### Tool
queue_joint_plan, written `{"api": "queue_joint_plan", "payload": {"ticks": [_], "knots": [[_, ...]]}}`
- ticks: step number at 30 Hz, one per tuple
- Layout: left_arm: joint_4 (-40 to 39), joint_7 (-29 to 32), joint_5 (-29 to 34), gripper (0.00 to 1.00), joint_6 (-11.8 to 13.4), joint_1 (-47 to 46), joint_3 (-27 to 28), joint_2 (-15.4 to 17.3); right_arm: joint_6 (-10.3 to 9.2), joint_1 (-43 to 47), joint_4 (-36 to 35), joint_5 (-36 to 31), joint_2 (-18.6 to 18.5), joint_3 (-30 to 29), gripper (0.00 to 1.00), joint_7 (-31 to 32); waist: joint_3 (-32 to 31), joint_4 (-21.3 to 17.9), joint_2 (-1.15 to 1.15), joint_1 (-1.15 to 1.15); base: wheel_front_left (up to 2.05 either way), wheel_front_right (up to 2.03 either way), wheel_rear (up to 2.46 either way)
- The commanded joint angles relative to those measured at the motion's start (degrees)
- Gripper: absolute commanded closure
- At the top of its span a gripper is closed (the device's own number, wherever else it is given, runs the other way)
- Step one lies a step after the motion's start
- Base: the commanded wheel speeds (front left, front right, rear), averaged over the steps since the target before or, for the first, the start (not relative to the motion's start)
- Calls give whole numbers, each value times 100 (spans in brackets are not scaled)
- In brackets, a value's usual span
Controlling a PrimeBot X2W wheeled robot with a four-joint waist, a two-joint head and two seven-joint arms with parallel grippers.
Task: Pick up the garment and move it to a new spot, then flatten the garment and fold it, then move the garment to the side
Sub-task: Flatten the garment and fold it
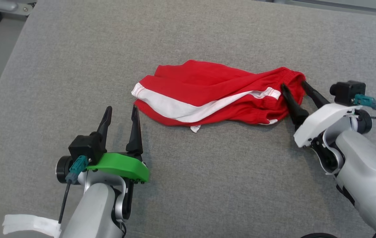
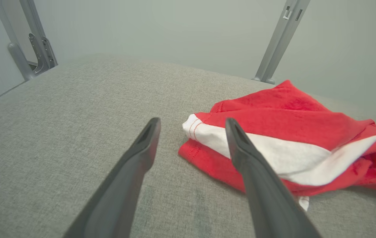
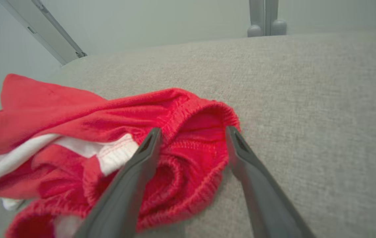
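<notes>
The garment [image 1: 214, 92] is a pair of red shorts with a white side stripe, lying crumpled on the grey cloth table. Its elastic waistband end [image 3: 194, 145] points right. My right gripper [image 1: 293, 85] stands open with both fingers astride that waistband end, the cloth loose between them [image 3: 191, 132]. My left gripper [image 1: 121, 110] is open over bare table just left of the shorts' hem; in the left wrist view its right finger overlaps the white stripe [image 2: 274, 155], and nothing lies between the fingers [image 2: 191, 124].
The grey padded table [image 1: 75, 66] spreads wide around the shorts, with its left edge falling to the floor. Metal frame legs [image 2: 277, 36] stand behind the far edge. A white strip [image 1: 29, 224] hangs by my left forearm.
</notes>
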Motion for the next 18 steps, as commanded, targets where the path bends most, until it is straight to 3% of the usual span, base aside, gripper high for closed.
{"api": "queue_joint_plan", "payload": {"ticks": [1, 6, 11, 18], "knots": [[13, -14, 79, 0, -20, 94, 38, 17, -2, 166, -129, 72, -76, 25, 0, -37, -233, -293, 0, 0, 0, 0, 0], [20, -14, 138, 0, -89, 194, 126, 17, -2, 713, -1039, 135, -340, -129, 0, -57, -384, -540, 0, 0, 0, 0, 0], [41, -14, 152, 0, -122, 238, 144, 19, -2, 1159, -1868, -122, -272, -134, 0, -57, -421, -591, 0, 0, 0, 0, 0], [75, -14, 144, 0, -173, 236, 158, 19, -2, 1161, -2031, -603, -146, 192, 0, -58, -344, -430, 0, 0, 0, 0, 0]]}}
